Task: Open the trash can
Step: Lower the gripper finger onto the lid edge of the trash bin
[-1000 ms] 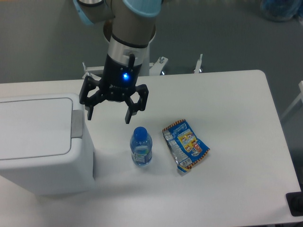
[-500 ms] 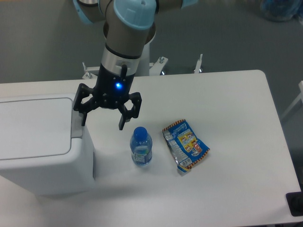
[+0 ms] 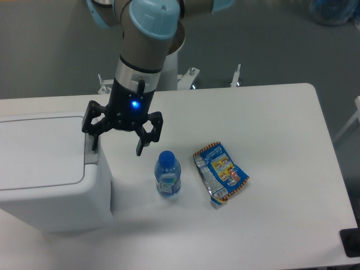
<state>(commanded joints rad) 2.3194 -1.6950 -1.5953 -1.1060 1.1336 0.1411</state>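
Trash can (image 3: 48, 169) sat at the tabletop's (image 3: 270, 124) left edge, lid shut. Pincer (image 3: 116, 140) hung spread apart over its grey push tab (image 3: 90, 151). Best move: one finger pressing straight down, avoiding the bottle (image 3: 167, 174).

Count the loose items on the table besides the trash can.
2. A blue-capped bottle stands right of the trash can, below the open claw. A snack packet lies flat right of the bottle. Nothing appears hidden.
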